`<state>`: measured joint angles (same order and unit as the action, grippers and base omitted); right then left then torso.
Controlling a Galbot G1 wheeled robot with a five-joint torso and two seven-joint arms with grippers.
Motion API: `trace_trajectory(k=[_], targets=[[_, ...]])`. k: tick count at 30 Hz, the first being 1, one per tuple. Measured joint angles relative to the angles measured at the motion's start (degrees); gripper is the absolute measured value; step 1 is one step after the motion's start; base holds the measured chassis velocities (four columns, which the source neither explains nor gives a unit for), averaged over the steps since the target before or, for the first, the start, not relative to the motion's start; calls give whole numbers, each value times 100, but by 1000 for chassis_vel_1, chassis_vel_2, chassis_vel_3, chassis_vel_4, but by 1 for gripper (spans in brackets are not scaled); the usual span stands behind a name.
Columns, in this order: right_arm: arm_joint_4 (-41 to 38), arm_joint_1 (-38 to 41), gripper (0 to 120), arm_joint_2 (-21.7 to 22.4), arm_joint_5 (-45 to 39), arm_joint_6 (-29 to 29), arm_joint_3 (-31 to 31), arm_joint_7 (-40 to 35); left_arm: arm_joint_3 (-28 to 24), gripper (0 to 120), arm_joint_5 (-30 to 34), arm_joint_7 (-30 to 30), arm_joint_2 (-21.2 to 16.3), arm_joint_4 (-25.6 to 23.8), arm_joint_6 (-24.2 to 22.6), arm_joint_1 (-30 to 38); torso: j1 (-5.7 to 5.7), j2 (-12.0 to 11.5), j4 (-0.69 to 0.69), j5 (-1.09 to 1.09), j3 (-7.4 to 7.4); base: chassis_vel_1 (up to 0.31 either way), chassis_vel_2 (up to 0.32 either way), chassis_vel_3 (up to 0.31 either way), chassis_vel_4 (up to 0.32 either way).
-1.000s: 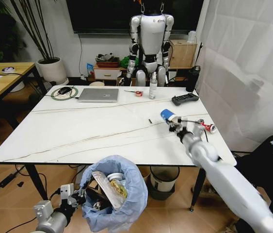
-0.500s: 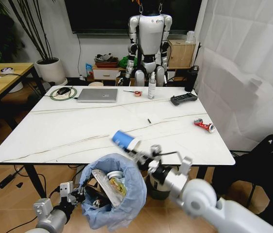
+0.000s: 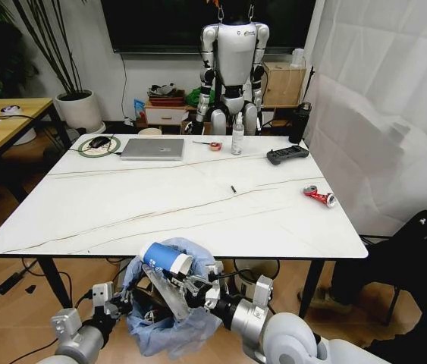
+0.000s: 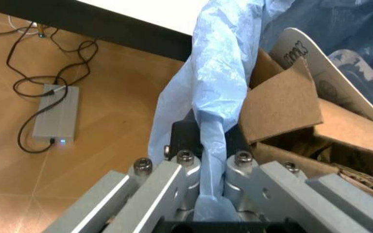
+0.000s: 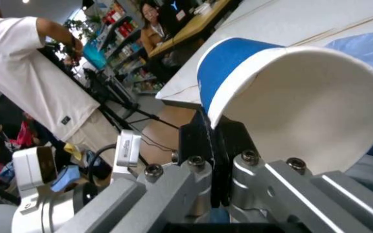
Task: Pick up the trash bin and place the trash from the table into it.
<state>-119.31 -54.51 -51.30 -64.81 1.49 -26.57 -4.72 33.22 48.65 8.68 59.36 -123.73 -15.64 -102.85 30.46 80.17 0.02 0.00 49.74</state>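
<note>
Trash bin (image 3: 169, 303) held below the near edge of the table (image 3: 107, 205), blue bag puffed over the rim. Left gripper (image 3: 118, 302) at the bin's left side, fingers (image 4: 173, 177) clamped on a fold of the bag. Right gripper (image 3: 186, 279) over the bin's mouth, fingers (image 5: 203, 145) pinched on the rim of the blue paper cup (image 3: 164, 259); cup lying on its side, directly above the bin, not yet let go. Inside the bin: brown cardboard (image 4: 283, 104) and other scraps, packed fairly high. Left on the table, well away from the bin toward the far right edge: crushed red can (image 3: 319, 196). Also a small dark speck (image 3: 233, 189) near the table's middle, too small to identify. Laptop (image 3: 153, 148) and black controller (image 3: 288, 155) along the far side of the table, not trash. Judged progress: bin picked up, most litter in, cup at the drop point; remaining appear to be release of the cup and the can.
</note>
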Motion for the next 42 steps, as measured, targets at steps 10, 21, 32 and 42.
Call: trace_trajectory(k=[10,21,32,42], targets=[[13,-137,32,19,155,18,51,-52,-21,0,28,42,-6,17,-23,74,0,0,-1,0,0,0,0,0,0],[-578,-168,70,261,259,32,345,-212,-23,0,28,62,-11,92,-38,40,0,0,-2,-1,0,0,0,0,0],[2019,1623,100,-543,1086,1061,1575,-538,63,0,-29,44,19,-83,-30,-173,1,0,2,-1,1,0,0,0,0],[4456,2518,100,-1045,1410,1302,1296,348,149,0,-117,44,75,-186,-22,-324,-1,0,-1,1,0,0,0,0,0]])
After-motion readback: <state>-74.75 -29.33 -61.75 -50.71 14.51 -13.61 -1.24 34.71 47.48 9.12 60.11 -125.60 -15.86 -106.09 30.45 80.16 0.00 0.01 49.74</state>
